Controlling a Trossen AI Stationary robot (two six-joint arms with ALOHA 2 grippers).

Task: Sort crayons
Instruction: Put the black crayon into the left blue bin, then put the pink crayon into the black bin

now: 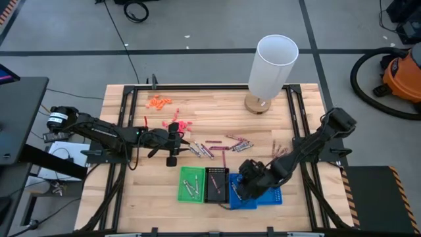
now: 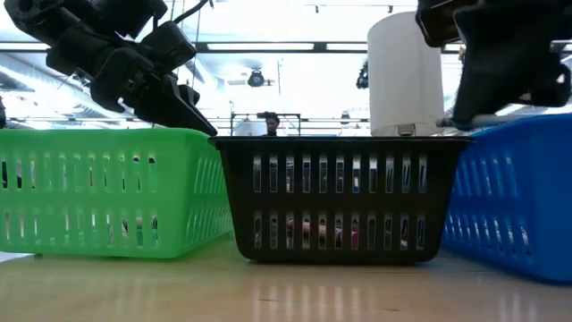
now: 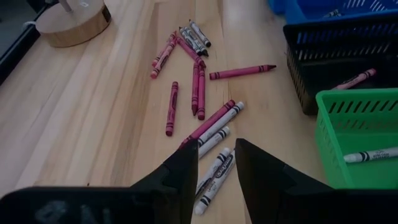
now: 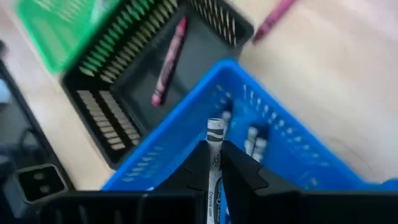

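I counted four baskets in a row: one green (image 1: 192, 184), one black (image 1: 217, 184), two blue (image 1: 263, 195). One crayon (image 4: 170, 61) lay in the black one, and my right claw (image 4: 215, 163) pinched one grey crayon (image 4: 214, 155). One white cylinder (image 1: 273, 66) stood at the far side. Loose crayons (image 3: 198, 93) numbered nearly twenty.

Left gripper (image 3: 212, 163) fingers parted, low; right gripper (image 4: 214, 163) fingers clamped.

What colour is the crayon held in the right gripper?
Grey-silver crayon, over a blue tray; clearest in the right wrist view.

Blue tray (image 4: 186, 149) contents blurred.
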